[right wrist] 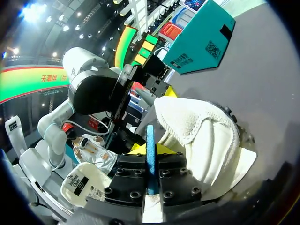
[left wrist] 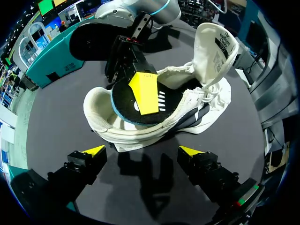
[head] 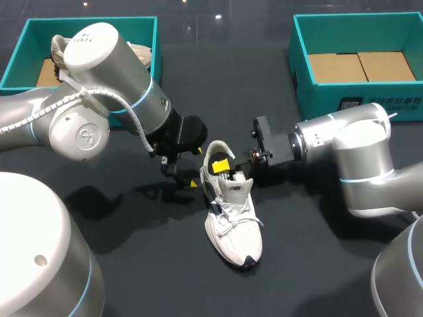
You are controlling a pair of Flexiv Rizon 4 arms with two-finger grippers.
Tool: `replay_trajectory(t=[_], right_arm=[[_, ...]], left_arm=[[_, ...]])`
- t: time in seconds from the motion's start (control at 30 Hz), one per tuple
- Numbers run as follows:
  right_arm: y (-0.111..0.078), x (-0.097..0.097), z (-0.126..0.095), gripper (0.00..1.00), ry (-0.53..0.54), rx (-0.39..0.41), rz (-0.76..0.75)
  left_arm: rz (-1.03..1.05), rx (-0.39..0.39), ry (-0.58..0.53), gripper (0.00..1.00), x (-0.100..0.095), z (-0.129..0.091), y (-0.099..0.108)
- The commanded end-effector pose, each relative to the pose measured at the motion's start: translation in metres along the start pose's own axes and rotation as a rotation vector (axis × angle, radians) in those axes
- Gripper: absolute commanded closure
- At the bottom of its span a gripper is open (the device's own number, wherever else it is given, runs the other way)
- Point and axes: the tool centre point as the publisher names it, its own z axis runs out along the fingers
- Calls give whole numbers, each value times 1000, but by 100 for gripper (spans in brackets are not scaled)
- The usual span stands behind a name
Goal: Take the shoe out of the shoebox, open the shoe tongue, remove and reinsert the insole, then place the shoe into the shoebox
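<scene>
The white sneaker (head: 232,218) is recorded near the middle of the table (head: 145,264), toe toward the near edge and lying lengthwise just beside the spread-fingered left gripper (left wrist: 142,151), while its insole (left wrist: 123,107) is clamped, seemingly half-seated at the heel, by the right gripper (head: 225,168).

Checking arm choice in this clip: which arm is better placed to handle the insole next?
Probably the right. The right gripper is already shut on the edge of the insole at the shoe's opening. The left gripper is open beside the shoe and holds nothing.
</scene>
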Motion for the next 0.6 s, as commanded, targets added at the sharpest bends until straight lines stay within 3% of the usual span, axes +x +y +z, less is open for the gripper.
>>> replay_trajectory(t=[0.03, 0.13, 0.2, 0.3, 0.5, 0.6], right_arm=[[-15, 6, 2, 100, -16, -32, -15], [-9, 15, 2, 100, -26, -33, -57], [-2, 20, 3, 69, -29, -24, -85], [8, 25, 4, 58, -36, -7, -123], [24, 27, 1, 60, -46, 17, -159], [29, 25, 0, 65, -46, 24, -163]], left_arm=[[1, -1, -1, 0, 0, 0, 0], [1, -1, -1, 0, 0, 0, 0], [1, -1, -1, 0, 0, 0, 0], [1, -1, -1, 0, 0, 0, 0], [1, -1, -1, 0, 0, 0, 0], [1, -1, -1, 0, 0, 0, 0]])
